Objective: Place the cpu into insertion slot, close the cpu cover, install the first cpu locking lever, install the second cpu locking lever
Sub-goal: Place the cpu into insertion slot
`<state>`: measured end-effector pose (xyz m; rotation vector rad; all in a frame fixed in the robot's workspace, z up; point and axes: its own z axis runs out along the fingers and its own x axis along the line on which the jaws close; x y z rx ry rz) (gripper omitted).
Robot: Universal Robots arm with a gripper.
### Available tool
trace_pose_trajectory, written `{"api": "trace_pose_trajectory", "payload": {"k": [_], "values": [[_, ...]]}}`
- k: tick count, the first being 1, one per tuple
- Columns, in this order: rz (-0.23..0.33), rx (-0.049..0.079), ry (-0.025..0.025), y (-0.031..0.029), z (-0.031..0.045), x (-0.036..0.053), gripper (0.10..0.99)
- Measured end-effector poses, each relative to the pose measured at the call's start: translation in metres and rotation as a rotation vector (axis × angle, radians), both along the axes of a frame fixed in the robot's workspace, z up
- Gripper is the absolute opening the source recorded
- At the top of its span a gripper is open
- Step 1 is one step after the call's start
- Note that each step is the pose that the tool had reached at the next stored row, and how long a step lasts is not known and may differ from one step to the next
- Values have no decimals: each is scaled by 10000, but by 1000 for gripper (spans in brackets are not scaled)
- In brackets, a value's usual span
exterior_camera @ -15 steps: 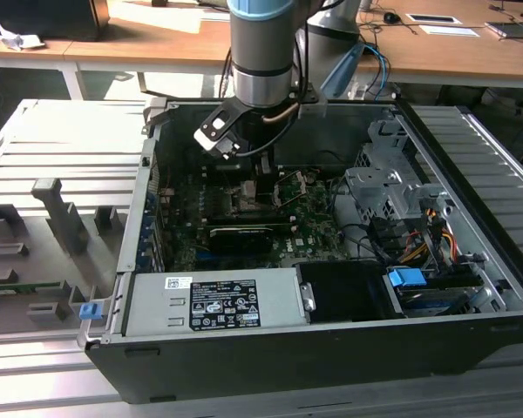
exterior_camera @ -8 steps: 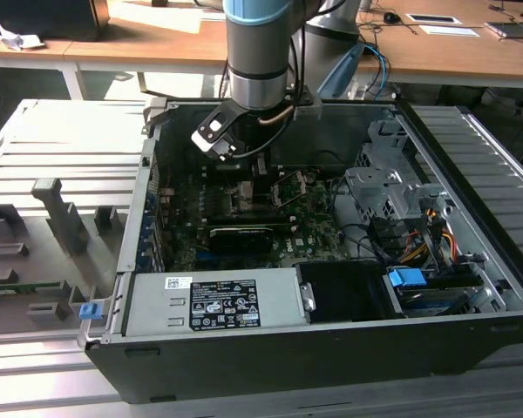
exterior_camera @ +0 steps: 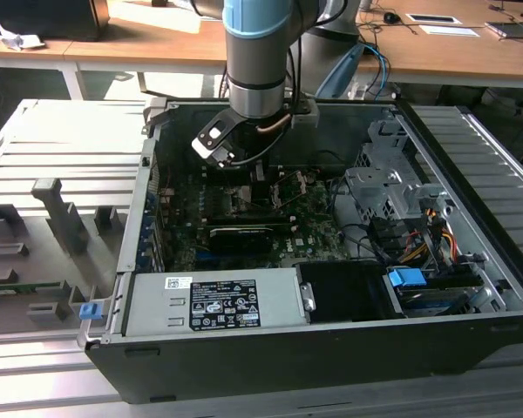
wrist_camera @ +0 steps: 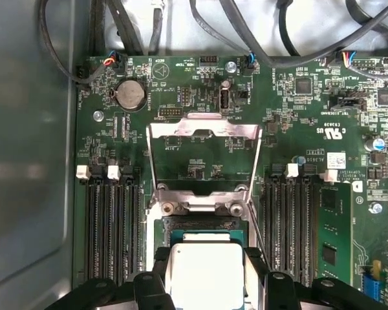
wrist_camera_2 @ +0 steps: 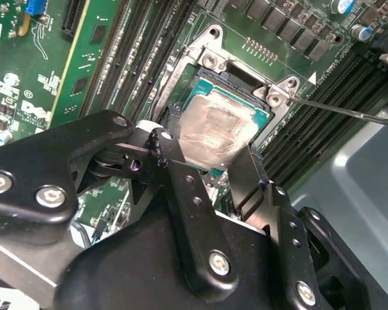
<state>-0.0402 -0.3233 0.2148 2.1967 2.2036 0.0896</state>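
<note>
Black two-finger gripper (wrist_camera_2: 207, 158) pinches the small square cpu (wrist_camera_2: 212, 129), smudged silvery-beige metal face up, by opposite edges right over the black square insertion slot (wrist_camera: 200, 226), the thin silvery cpu cover (wrist_camera: 174, 129) swung open.

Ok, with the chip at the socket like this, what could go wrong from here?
1. The gripper grips the cpu right over the insertion slot; released off-square, it may seat skewed.
2. The thin locking lever runs near the fingers and might snag.
3. The cpu cover is open beyond the slot; a careless retreat could hit it.
</note>
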Motion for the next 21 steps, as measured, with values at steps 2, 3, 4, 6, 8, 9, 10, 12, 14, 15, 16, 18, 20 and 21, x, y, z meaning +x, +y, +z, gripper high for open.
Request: {"api": "trace_pose_trajectory", "payload": {"k": [2,3,4,6,8,9,10,12,14,15,16,18,20,21], "values": [[2,-2,0,6,-27,4,533],[2,-4,1,5,-32,5,533],[-11,-3,0,6,-36,7,533],[-94,-2,0,6,-50,11,533],[-97,-2,0,6,-59,12,533],[-97,-1,0,6,-64,12,533],[-98,-1,0,8,-70,12,533],[-97,-3,0,21,-88,13,533],[-98,0,-1,32,-105,16,533],[-98,-1,-1,33,-110,16,533],[-97,-2,0,34,-119,16,533],[-98,-5,1,34,-140,15,533],[-98,-5,1,35,-142,15,533],[-98,-4,1,35,-143,15,533]]}}
